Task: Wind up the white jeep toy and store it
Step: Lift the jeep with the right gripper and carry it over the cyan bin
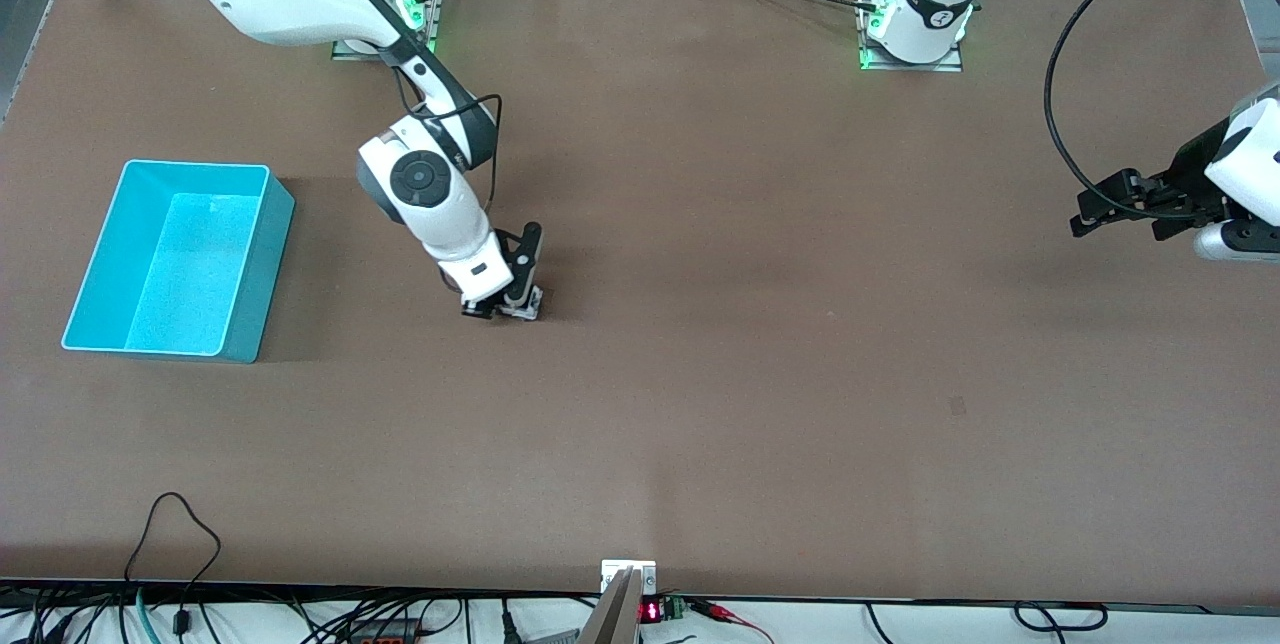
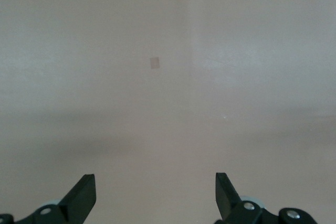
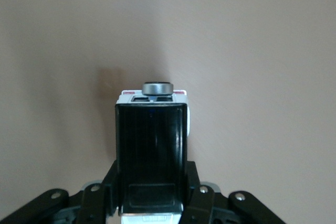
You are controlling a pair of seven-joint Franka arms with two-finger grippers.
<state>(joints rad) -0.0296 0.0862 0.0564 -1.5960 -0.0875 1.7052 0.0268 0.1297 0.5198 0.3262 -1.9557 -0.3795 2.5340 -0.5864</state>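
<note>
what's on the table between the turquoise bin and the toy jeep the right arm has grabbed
Nothing: the front view shows only bare brown table between the turquoise bin and the white jeep toy, which the right gripper grips.

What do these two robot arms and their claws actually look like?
Both arms are glossy white with rounded shells and dark grey joint rings. Green lights glow at their bases, and black cables loop along them. The right arm has a round grey cap on its wrist. The right gripper and left gripper are black, each with two flat fingers on silver-riveted links.
</note>
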